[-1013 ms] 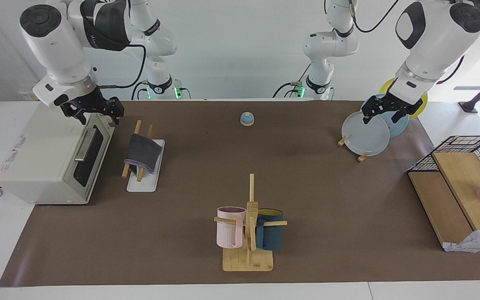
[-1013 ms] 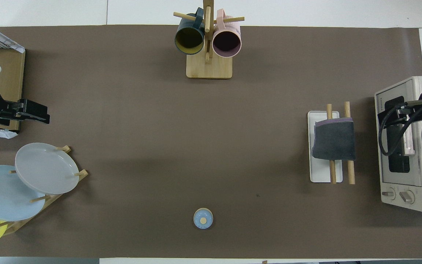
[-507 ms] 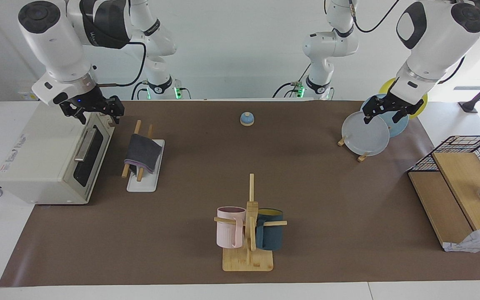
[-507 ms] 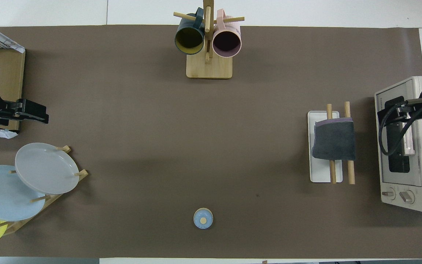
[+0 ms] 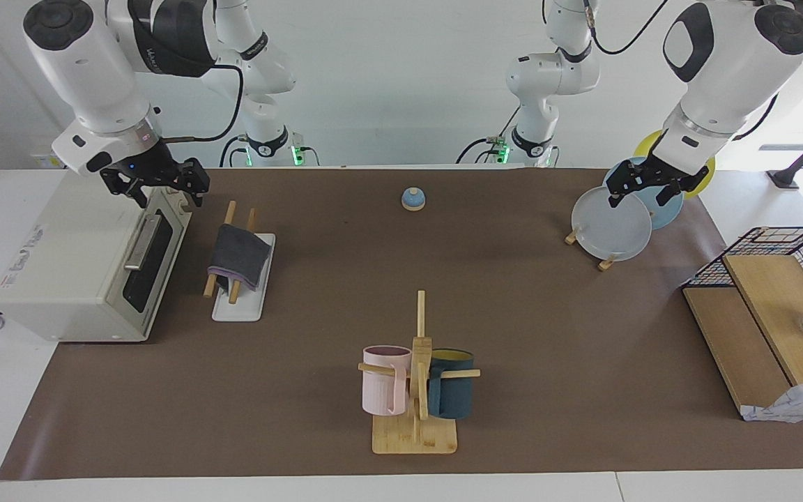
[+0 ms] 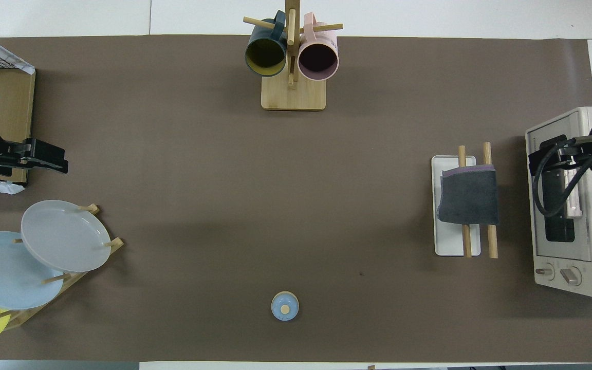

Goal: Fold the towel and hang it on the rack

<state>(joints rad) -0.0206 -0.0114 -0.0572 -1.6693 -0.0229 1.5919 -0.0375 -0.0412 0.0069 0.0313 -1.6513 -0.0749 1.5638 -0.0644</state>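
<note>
Right hand (image 5: pixel 162 187) hangs over the top front corner of the toaster oven (image 5: pixel 81 258), fingers spread and holding nothing — against the views from a second ago it has lifted a little and drifted away from the rack (image 5: pixel 241 279), a small retreat, not a new reach. The towel (image 5: pixel 238 256) has not shifted in that time: it lies folded, dark grey face outward with a sliver of purple at its edge, draped over both wooden rods of the rack, which stands on the tabletop (image 5: pixel 513 314) just beside the oven at the right arm's end. Left hand (image 5: pixel 645 185) waits in the air over the plate stand (image 5: pixel 614 223) at the left arm's end; it looks fully open and empty, and has barely risen. With the cloth hanging free of either hand and the right arm backing off, the folding and hanging look finished — what remains, as a judgement, is only for the arms to clear away without brushing the rods.
</note>
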